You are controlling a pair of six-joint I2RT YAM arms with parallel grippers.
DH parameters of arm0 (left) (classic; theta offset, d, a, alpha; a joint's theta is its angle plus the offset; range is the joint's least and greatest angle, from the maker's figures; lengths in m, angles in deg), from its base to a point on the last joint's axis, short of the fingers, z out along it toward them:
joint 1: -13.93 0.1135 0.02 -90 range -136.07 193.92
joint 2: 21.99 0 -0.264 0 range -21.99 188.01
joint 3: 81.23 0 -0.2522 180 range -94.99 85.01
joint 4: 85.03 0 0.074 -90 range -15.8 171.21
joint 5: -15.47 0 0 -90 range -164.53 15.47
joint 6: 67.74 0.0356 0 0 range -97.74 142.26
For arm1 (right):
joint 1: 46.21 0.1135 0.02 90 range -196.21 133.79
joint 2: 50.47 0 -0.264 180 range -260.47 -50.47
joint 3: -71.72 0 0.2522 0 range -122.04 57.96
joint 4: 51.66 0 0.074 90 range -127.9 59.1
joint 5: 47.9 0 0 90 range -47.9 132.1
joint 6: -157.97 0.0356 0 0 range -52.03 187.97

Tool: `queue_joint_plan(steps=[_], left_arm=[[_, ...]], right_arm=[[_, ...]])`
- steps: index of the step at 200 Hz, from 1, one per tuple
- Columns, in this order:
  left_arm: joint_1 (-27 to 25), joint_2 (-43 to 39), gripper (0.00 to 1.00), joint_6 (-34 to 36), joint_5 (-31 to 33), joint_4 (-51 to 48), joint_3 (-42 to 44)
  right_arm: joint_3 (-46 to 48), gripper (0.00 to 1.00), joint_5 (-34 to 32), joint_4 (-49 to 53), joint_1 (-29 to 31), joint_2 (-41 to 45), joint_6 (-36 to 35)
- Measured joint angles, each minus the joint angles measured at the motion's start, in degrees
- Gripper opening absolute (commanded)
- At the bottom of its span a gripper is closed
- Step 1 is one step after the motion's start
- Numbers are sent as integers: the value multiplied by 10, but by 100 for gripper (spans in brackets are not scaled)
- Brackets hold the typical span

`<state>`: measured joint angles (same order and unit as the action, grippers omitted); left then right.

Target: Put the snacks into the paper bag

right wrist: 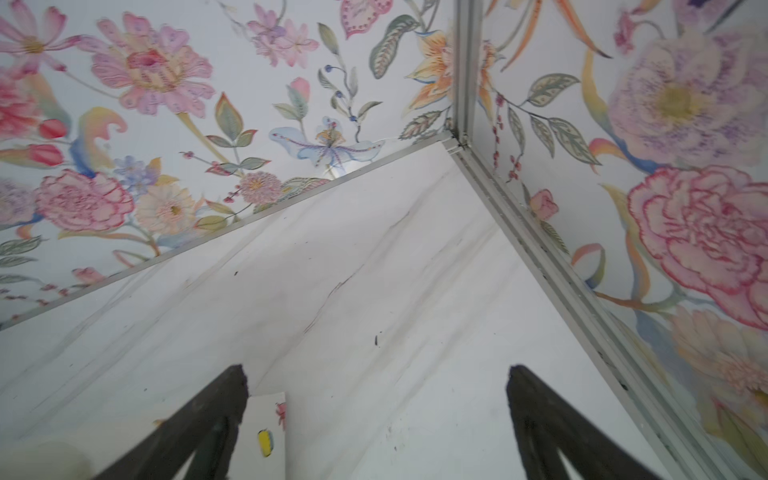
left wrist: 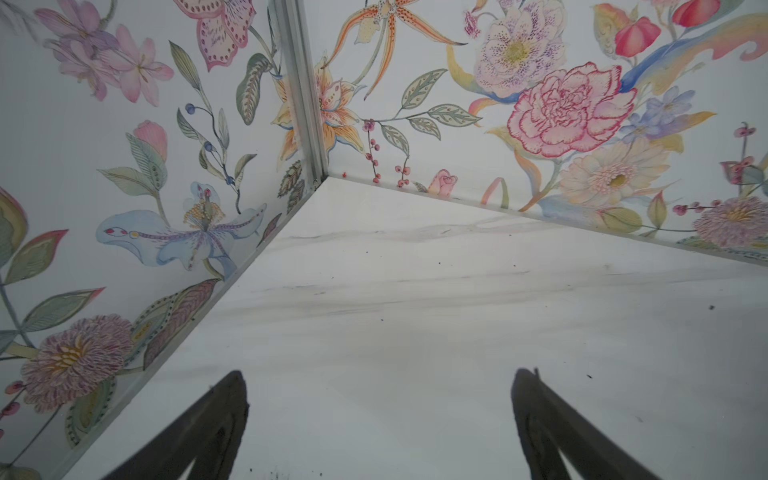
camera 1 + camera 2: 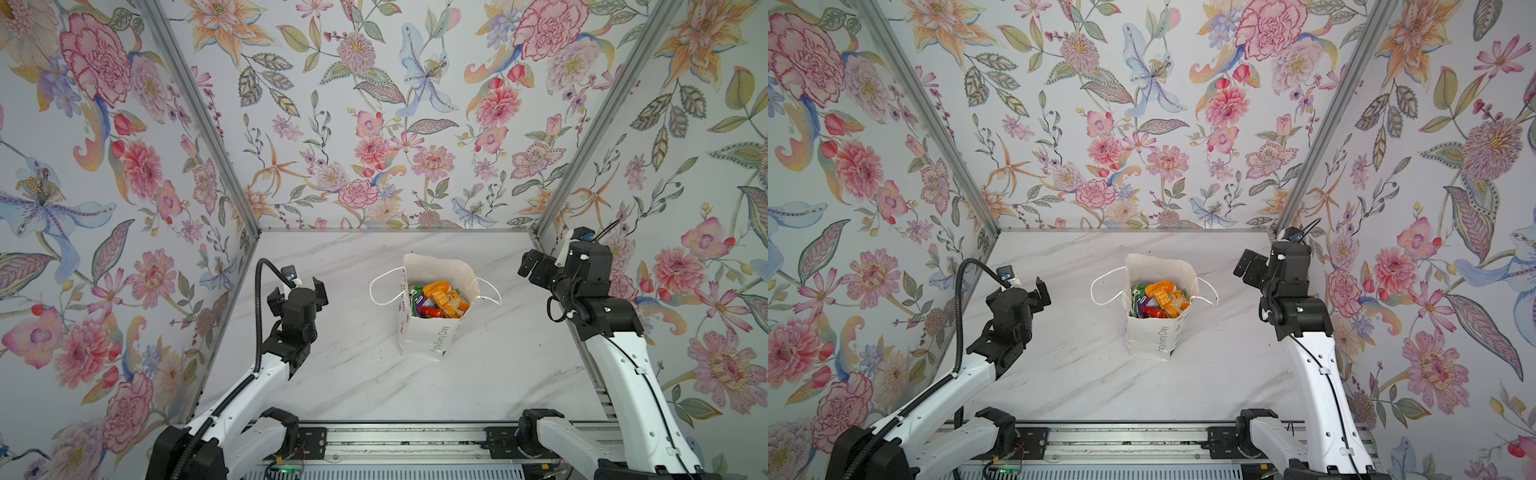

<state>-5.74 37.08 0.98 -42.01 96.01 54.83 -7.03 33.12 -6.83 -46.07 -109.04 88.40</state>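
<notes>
Snacks (image 3: 440, 299) sit heaped inside the upright paper bag (image 3: 428, 336) on the table (image 3: 353, 374), with the left claw (image 2: 379, 374) and right claw (image 1: 376, 370) released and empty, well apart on either side; they are best withdrawn without brushing the bag.

In both top views I can only see the upper layer of the snacks (image 3: 442, 297) heaped in the paper bag (image 3: 424, 338); its walls hide whatever lies beneath, so I can't count them, and their labels are too small for me to read. On the right wrist view just one corner of the bag (image 1: 268, 415) shows, cut by the picture's lower edge and by a finger (image 1: 216, 399) of the right gripper (image 1: 376, 369), and the wallpaper (image 1: 685, 104) there is blurred.
</notes>
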Motion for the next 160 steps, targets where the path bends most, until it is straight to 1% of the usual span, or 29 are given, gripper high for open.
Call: queue_joint_plan(steps=[18, 42, 57, 72, 106, 134, 147, 160], left_arm=[[9, 25, 99, 43, 17, 81, 36], [23, 65, 99, 105, 25, 204, 86], [32, 83, 99, 139, 17, 287, 132], [46, 102, 99, 169, -6, 368, 176], [85, 167, 99, 207, -70, 530, 240], [99, 237, 99, 235, -128, 670, 279], [101, 282, 99, 243, -155, 704, 283], [103, 320, 99, 249, -172, 708, 286]], right_arm=[[97, 99, -2, -70, -31, 12, -5], [227, 99, -4, -187, -37, 21, -34], [298, 99, -5, -259, -36, 17, -57], [352, 99, -7, -333, -27, -3, -81], [415, 99, -7, -499, 7, -90, -130], [456, 99, -7, -634, 31, -165, -169], [472, 99, -5, -683, 47, -180, -195], [486, 99, 1, -736, 61, -186, -217]])
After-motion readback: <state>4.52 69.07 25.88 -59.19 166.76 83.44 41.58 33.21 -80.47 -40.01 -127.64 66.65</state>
